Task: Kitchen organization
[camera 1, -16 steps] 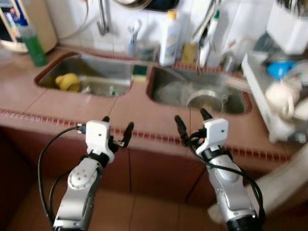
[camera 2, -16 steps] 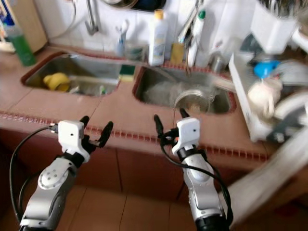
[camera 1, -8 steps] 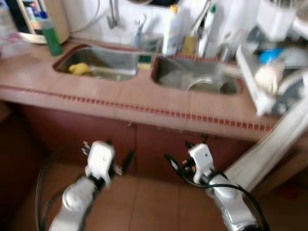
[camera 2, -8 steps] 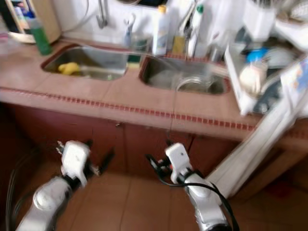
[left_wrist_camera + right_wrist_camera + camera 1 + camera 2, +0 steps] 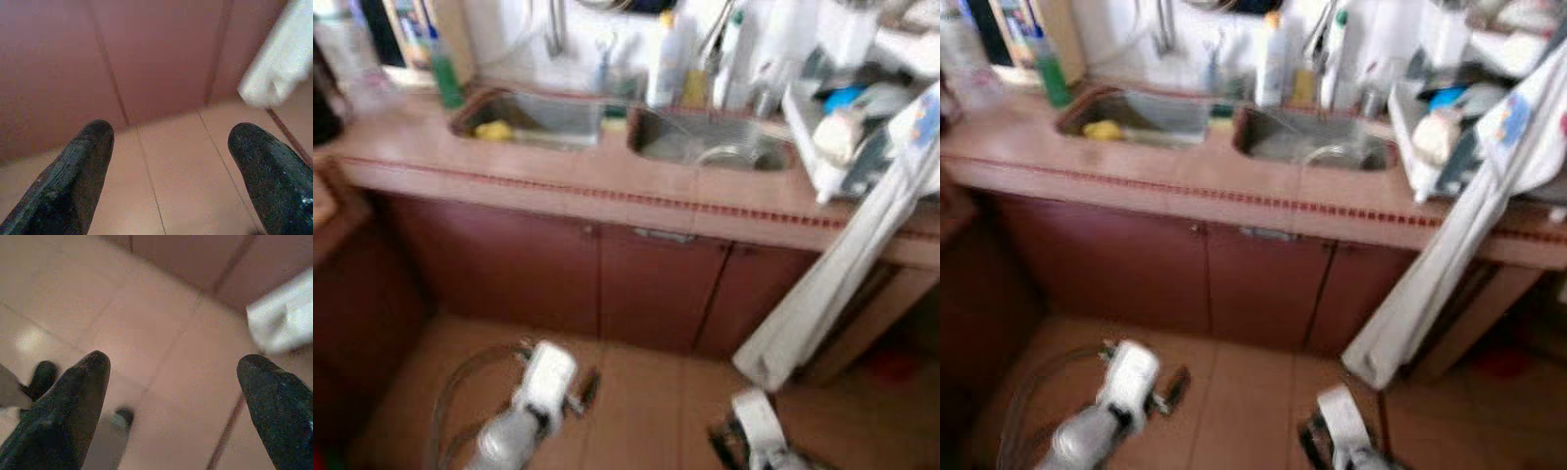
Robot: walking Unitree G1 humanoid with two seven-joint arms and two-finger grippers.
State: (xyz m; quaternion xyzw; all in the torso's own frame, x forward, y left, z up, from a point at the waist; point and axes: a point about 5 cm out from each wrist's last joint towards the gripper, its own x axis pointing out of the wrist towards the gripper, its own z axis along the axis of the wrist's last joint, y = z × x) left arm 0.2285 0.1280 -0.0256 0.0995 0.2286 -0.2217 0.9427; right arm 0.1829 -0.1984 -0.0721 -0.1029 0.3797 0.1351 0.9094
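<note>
Robot's standing a bit off from the counter with both arms hanging low over the tiled floor (image 5: 636,392), nothing in either claw. The left gripper (image 5: 171,171) has its two black fingers spread wide with bare floor between them, and the right gripper (image 5: 171,406) is the same, splayed open and empty. From the head view the left arm (image 5: 533,401) and right arm (image 5: 754,446) are just dangling near the bottom edge, well apart from anything worth grabbing.

If I had to call the step, it's repositioning, getting squared up to the kitchen before picking anything. Doing that well means closing in on the counter straight-on and getting the arms up above the countertop edge first, since the cabinet doors (image 5: 646,284) are right in front of them at this height.

Thing I'd watch: a white towel (image 5: 832,284) hangs off the counter on the right, draping almost to the floor, near the right arm. Easy snag.

Further back, the stuff to organize is all up top: double sink (image 5: 631,132) with something yellow (image 5: 493,129) in the left basin, a green bottle (image 5: 445,78) at the far left, a white bottle (image 5: 663,69) behind the sinks, and a crowded dish rack (image 5: 847,117) on the right. It's blurry, so I can't tell what's in that rack.
</note>
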